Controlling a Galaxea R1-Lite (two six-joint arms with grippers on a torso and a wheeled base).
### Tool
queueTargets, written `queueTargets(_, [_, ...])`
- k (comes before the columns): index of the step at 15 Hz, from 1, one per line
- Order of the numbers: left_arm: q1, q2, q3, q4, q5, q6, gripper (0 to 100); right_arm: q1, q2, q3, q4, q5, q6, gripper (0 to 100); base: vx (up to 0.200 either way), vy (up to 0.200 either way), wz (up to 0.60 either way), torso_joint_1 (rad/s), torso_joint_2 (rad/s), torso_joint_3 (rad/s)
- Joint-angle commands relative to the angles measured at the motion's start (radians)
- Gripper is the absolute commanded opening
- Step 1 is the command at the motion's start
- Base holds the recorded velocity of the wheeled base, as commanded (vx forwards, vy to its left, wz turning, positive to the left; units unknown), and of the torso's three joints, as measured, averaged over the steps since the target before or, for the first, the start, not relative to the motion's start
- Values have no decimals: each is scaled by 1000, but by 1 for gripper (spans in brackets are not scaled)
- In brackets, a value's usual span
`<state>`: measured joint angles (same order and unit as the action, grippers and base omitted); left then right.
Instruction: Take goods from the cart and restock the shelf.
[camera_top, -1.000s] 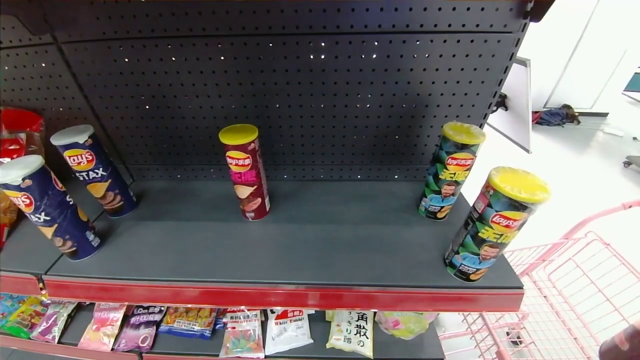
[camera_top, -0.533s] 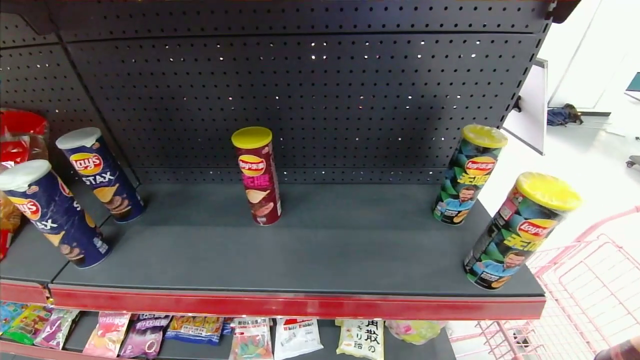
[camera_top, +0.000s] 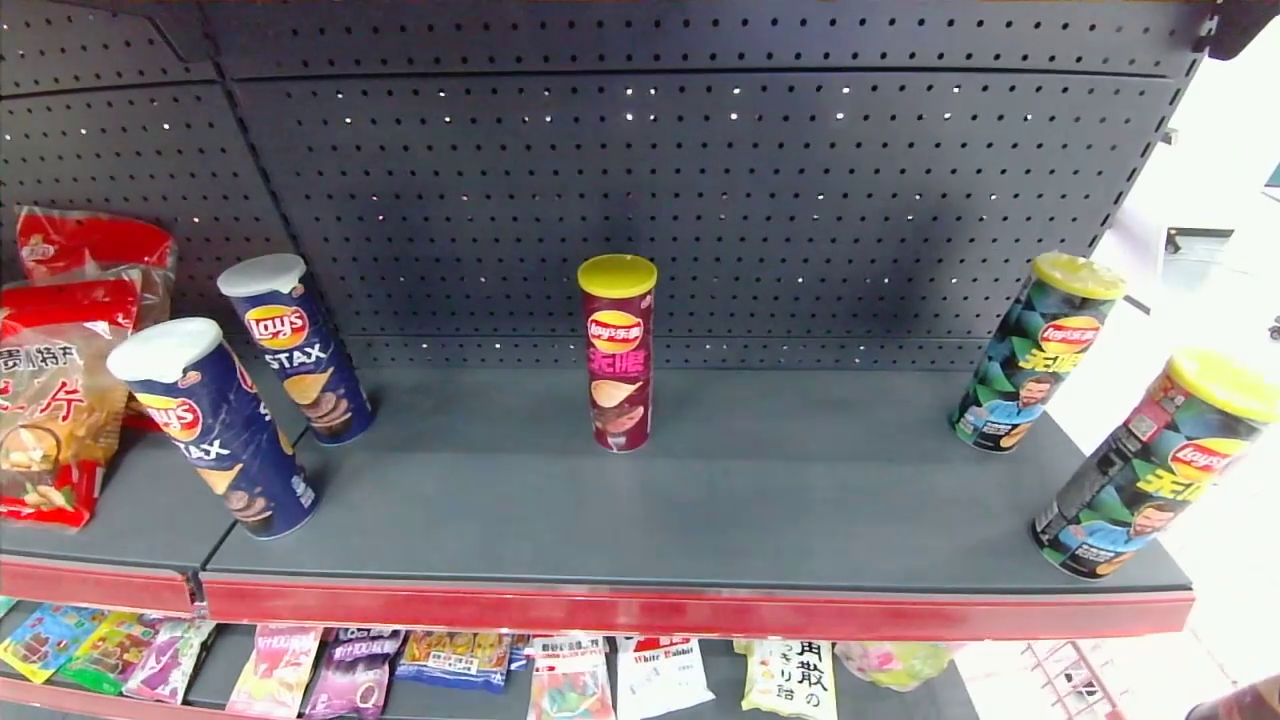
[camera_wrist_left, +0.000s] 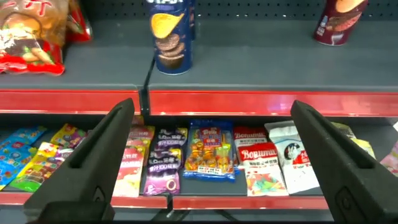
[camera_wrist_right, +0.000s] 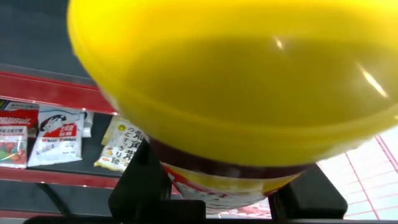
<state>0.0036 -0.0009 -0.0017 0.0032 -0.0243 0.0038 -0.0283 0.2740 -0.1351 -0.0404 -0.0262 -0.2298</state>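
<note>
My right gripper (camera_wrist_right: 227, 199) is shut on a chip can with a yellow lid (camera_wrist_right: 236, 81), and the lid looms close in the right wrist view. My left gripper (camera_wrist_left: 211, 162) is open and holds nothing, in front of the red shelf edge (camera_wrist_left: 249, 102). On the dark shelf (camera_top: 700, 500) a maroon can (camera_top: 618, 355) stands in the middle. Two blue cans (camera_top: 297, 345) stand at the left. Two green cans (camera_top: 1035, 350) stand at the right, one of them (camera_top: 1155, 465) at the front right corner.
Red snack bags (camera_top: 60, 370) lie at the shelf's far left. A lower shelf holds a row of small snack bags (camera_top: 560, 680). A corner of the pink cart (camera_top: 1085, 680) shows at the bottom right. Wide bare shelf lies on both sides of the maroon can.
The head camera has swung left, so everything has slid right in the picture and most of the pink cart has left it. The cans on the shelf have not moved.
</note>
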Motion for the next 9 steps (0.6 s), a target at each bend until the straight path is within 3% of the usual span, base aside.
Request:
queueTargets(1, [1, 1, 0, 0, 0, 2, 100, 21, -12, 0, 1, 5, -5, 0, 0, 0, 0, 0, 0, 0])
queueTargets(4, [3, 12, 0, 0, 0, 2, 100, 24, -56, 19, 2, 15, 3, 0, 0, 0, 0, 0, 0, 0])
queueTargets(6, [-2, 10, 0, 0, -9, 10, 100, 33, -121, 58, 4, 143, 20, 0, 0, 0, 0, 0, 0, 0])
queueTargets(7, [-2, 9, -1, 0, -43, 13, 100, 33, -131, 68, 19, 150, 23, 0, 0, 0, 0, 0, 0, 0])
queueTargets(9, [-2, 5, -3, -3, -80, 54, 100, 61, -147, 74, 65, 226, 72, 0, 0, 0, 0, 0, 0, 0])
